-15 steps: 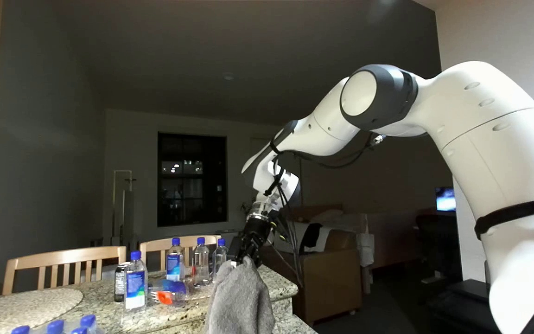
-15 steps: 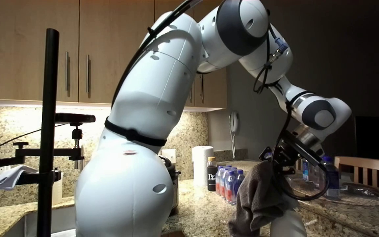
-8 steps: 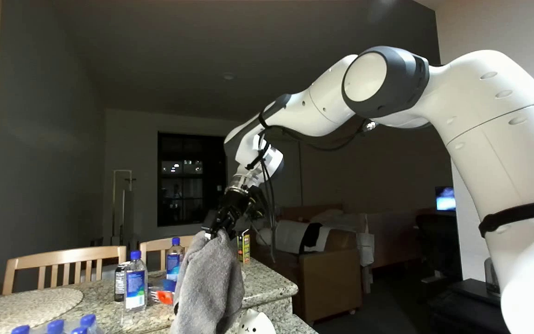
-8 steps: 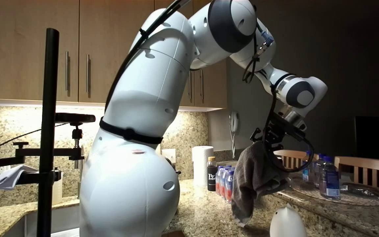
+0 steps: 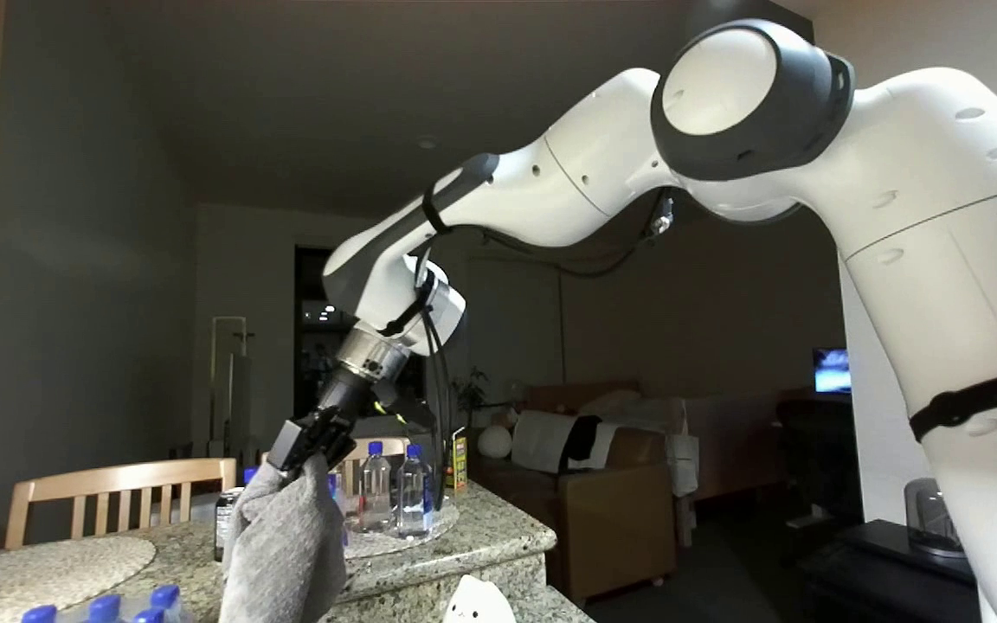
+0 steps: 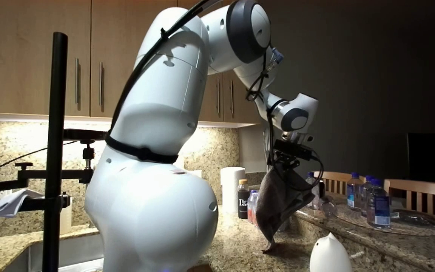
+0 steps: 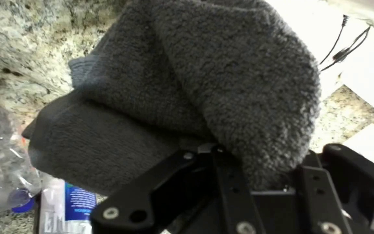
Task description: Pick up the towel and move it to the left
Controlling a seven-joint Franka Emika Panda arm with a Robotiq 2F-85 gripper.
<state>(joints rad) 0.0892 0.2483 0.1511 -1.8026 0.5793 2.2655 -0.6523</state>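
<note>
We see the pincer (image 7: 265,156) pinching the gray towel (image 7: 206,81) above the counter (image 6: 236,241). Only in an exterior view do we find a bright screen (image 5: 832,370), far past the counter.

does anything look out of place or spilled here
One thing: a white cloth or paper hangs on the black stand in an exterior view, an odd spot. The gray towel is crumpled, but that fits being held by the gripper. I see no spill.
</note>
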